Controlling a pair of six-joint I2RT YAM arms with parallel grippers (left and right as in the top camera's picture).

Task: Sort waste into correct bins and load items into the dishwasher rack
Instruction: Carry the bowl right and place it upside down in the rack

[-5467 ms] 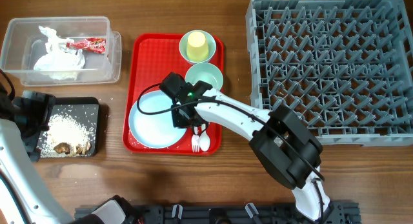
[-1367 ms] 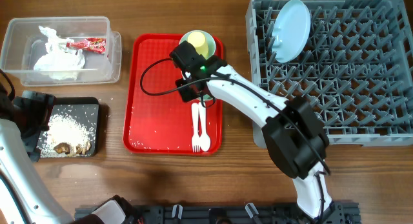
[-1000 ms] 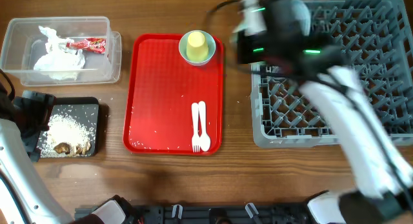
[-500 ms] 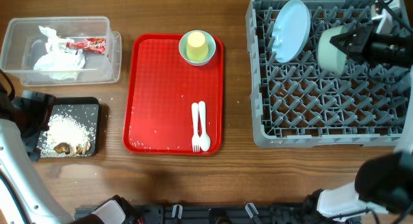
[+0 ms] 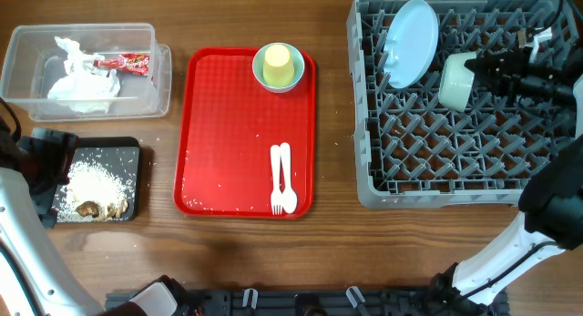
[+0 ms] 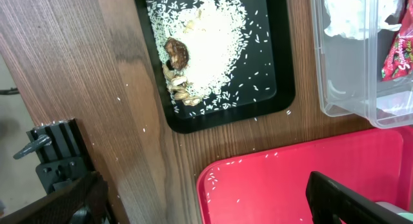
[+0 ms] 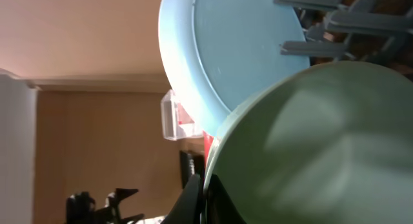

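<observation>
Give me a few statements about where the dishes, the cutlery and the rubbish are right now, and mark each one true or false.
1. The pale blue round plate stands on edge in the large grey plastic dishwasher rack. True.
2. The white plastic fork and spoon lie in the rack. False: they lie side by side on the flat red serving tray.
3. The right gripper holds the pale green small bowl at the rack, beside the plate. True.
4. The crumpled white paper napkin sits in the shallow black rectangular tray. False: it is in the clear rectangular plastic tub; the black tray holds white rice grains.
</observation>
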